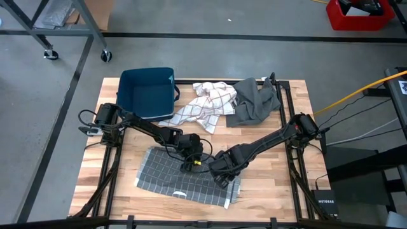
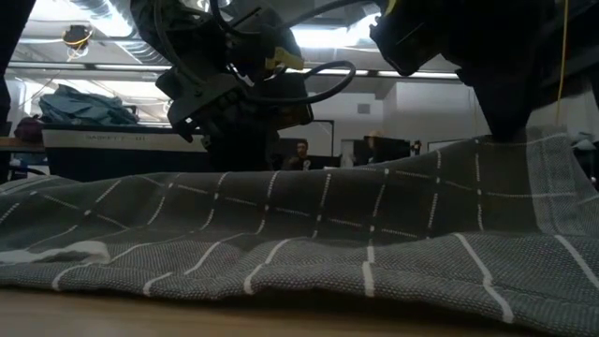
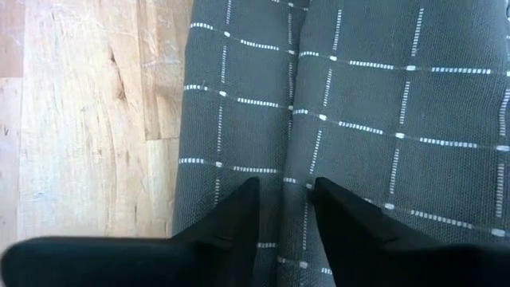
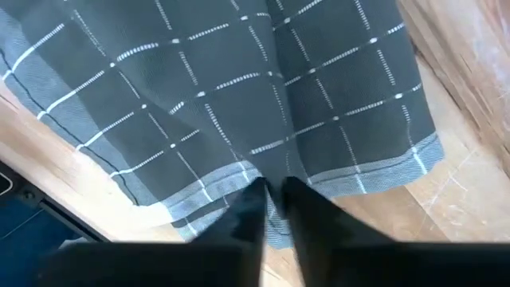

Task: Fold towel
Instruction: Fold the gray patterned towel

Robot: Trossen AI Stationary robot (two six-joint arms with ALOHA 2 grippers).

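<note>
Right gripper (image 4: 275,195) pinched the dark grey checked cloth towel (image 1: 184,178) at its three o'clock edge. Left gripper (image 3: 283,199) seemed half shut on a ridge. Next, both should lift and fold.

The desk (image 1: 280,191) is a pale butcher-block top with a black frame along its edges, filling the middle of the high view. A dark grey checked towel (image 1: 172,178) lies spread on it at lower centre, slightly rumpled. A navy bin (image 1: 147,92) sits at the upper left corner of the desk. Just right of it lies a crumpled white checked cloth (image 1: 206,105), and touching that, at upper right, a bunched plain grey cloth (image 1: 254,102).
</note>
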